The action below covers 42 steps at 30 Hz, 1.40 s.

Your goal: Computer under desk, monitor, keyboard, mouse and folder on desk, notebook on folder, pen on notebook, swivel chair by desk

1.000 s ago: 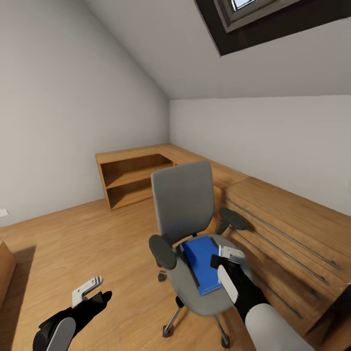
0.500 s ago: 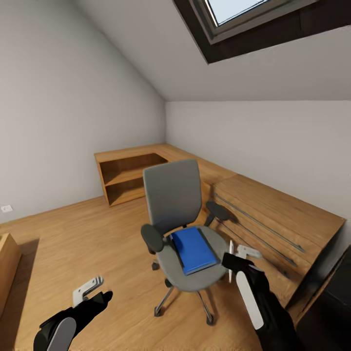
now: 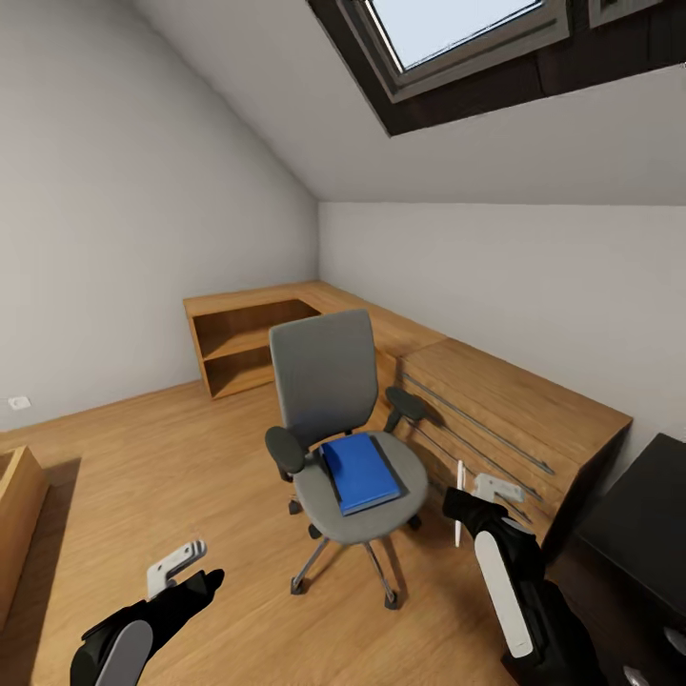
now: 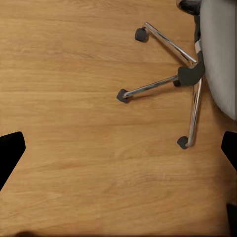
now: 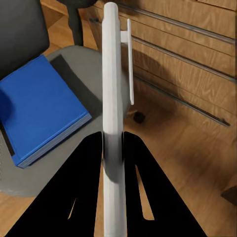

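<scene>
Your right gripper (image 5: 112, 148) pinches the white pen (image 5: 111, 89) beside the swivel chair (image 3: 329, 400) — folder (image 3: 359, 472) on its seat; left gripper (image 3: 186, 572) spread.

Backing off from the chair!
The right gripper (image 3: 464, 510), clamped on the pen (image 3: 458, 501), has pulled off the swivel chair (image 3: 335, 419); the blue folder (image 3: 359, 471) now lies fully uncovered.

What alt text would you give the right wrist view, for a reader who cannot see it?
The right gripper is shut on a slim white pen with a clip, held upright between its black fingers. Behind it, the blue folder lies flat on the grey swivel chair seat, with light wooden cabinets and plank floor beyond.
</scene>
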{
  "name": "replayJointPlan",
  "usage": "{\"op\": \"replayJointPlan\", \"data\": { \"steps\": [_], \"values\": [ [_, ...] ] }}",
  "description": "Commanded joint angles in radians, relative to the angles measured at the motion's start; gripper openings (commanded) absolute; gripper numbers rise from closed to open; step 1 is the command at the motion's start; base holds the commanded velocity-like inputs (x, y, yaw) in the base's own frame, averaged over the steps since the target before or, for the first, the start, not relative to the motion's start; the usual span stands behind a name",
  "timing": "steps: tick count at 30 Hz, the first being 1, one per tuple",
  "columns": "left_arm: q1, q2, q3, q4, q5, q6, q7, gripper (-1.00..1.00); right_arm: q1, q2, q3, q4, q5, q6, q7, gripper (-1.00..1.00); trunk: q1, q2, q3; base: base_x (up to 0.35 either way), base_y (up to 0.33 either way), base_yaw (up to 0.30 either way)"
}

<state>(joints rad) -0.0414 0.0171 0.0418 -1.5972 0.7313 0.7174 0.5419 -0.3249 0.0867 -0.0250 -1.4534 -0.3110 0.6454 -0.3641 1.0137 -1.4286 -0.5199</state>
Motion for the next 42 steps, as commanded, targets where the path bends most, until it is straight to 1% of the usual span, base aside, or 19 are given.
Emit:
{"op": "replayJointPlan", "data": {
  "steps": [1,5,6,12,13,18,20,23,26,32,34,35,37,38,39,41,42],
  "values": [
    [-0.001,0.001,-0.003,-0.001,0.01,0.002,0.009,1.0,0.0,0.001,-0.001,-0.002,-0.013,0.002,-0.007,-1.0,-0.004,0.007,0.002,-0.033,-0.017,0.0],
    [0.0,0.001,-0.022,-0.001,0.01,0.002,0.01,1.0,0.002,0.001,-0.001,-0.004,-0.012,0.002,-0.007,-1.0,-0.019,0.035,0.015,-0.018,-0.009,0.0],
    [0.0,0.001,-0.034,-0.002,0.01,0.001,0.01,1.0,0.006,0.001,-0.001,-0.005,-0.011,0.002,-0.007,-1.0,-0.023,0.042,0.018,-0.002,-0.001,0.0],
    [-0.001,0.001,-0.044,-0.009,0.008,0.0,0.01,1.0,0.007,0.002,-0.001,-0.004,-0.011,-0.001,-0.007,-1.0,-0.046,0.084,0.037,-0.001,0.0,0.0],
    [-0.002,0.001,-0.055,-0.01,0.008,-0.001,0.01,1.0,0.007,0.002,0.0,-0.004,-0.011,-0.001,-0.007,-1.0,-0.05,0.091,0.04,0.0,0.0,0.0],
    [-0.002,0.001,-0.063,-0.01,0.008,-0.001,0.01,1.0,0.007,0.001,-0.001,-0.004,-0.011,-0.003,-0.007,-1.0,-0.069,0.126,0.055,0.0,0.0,0.0],
    [-0.002,0.001,-0.065,-0.016,0.008,-0.002,0.01,1.0,0.007,0.0,-0.007,-0.007,-0.011,-0.003,-0.008,-1.0,-0.077,0.14,0.062,0.0,0.0,0.0],
    [-0.002,0.001,-0.073,-0.021,0.008,-0.002,0.01,1.0,0.007,0.0,-0.029,-0.017,-0.011,-0.003,-0.008,-1.0,-0.088,0.161,0.071,0.0,0.0,0.0],
    [-0.002,0.003,-0.101,-0.022,0.008,-0.003,0.011,1.0,0.007,-0.001,-0.042,-0.024,-0.011,-0.002,-0.009,-1.0,-0.1,0.182,0.08,0.0,0.0,-0.055],
    [-0.002,0.004,-0.12,-0.021,0.008,-0.002,0.013,1.0,0.007,-0.001,-0.08,-0.026,-0.011,-0.001,-0.008,-1.0,-0.123,0.224,0.099,0.0,0.0,-0.203],
    [-0.002,0.003,-0.132,-0.02,0.008,-0.001,0.013,1.0,0.007,0.0,-0.107,-0.027,-0.011,-0.001,-0.007,-1.0,-0.127,0.231,0.102,0.0,0.0,-0.248],
    [-0.002,0.002,-0.142,-0.018,0.008,-0.001,0.014,1.0,0.007,-0.001,-0.117,-0.027,-0.011,-0.001,-0.007,-1.0,-0.127,0.231,0.102,0.0,0.0,-0.252],
    [-0.002,0.003,-0.179,-0.011,0.008,-0.001,0.014,1.0,0.007,-0.001,-0.134,-0.027,-0.011,-0.001,-0.007,-1.0,-0.127,0.231,0.102,0.0,0.0,-0.254],
    [-0.002,0.004,-0.189,-0.009,0.008,-0.001,0.015,1.0,0.007,-0.001,-0.14,-0.027,-0.011,-0.001,-0.007,-1.0,-0.127,0.231,0.102,0.0,0.0,-0.255],
    [-0.002,0.005,-0.205,-0.007,0.008,-0.001,0.015,1.0,0.007,0.0,-0.155,-0.027,-0.011,-0.001,-0.007,-1.0,-0.127,0.231,0.102,0.0,0.0,-0.255],
    [-0.002,0.005,-0.225,-0.003,0.008,-0.001,0.014,1.0,0.007,0.001,-0.186,-0.027,-0.012,-0.001,-0.006,-1.0,-0.127,0.231,0.102,0.0,0.0,-0.256],
    [-0.002,0.005,-0.24,0.007,-0.001,-0.001,0.014,1.0,0.007,0.002,-0.198,-0.027,-0.012,-0.001,-0.005,-1.0,-0.127,0.231,0.102,0.095,0.0,-0.256]
  ]
}}
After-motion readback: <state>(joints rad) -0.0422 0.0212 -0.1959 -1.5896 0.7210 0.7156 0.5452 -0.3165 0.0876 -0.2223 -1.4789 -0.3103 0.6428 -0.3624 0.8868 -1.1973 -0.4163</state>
